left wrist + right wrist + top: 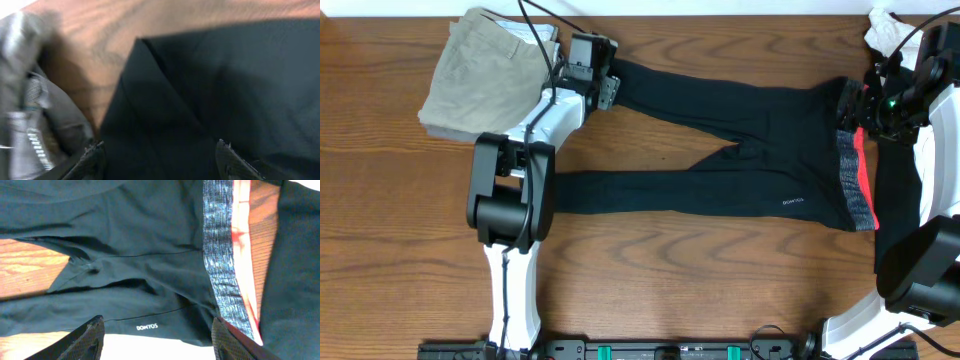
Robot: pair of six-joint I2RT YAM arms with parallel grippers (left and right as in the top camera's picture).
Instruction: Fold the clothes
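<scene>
A: Where have the leggings (740,150) got to?

B: Spread flat on the wooden table (670,280), black apart from the waistband. The two legs point left and the red-and-grey waistband (857,175) is at the right end. The legs split apart, so a wedge of bare wood shows between them.

A: And the left gripper (161,159)?

B: It's over the cuff end of the far leg, just beside the folded khaki trousers (480,75) in the top left corner. Its wrist view is blurry, but the fingers stand well apart with black fabric lying under them, and nothing looks pinched. The left arm crosses over the end of the near leg.

A: The right gripper (160,337)?

B: It's at the far end of the waistband, jaws wide, above the seat of the leggings. The tips are clear of the cloth. A small white logo (147,327) sits on the near leg, close to its fingers.

A: Anything else up there?

B: A crumpled white cloth (888,30) at the top right corner, beside that arm.
</scene>
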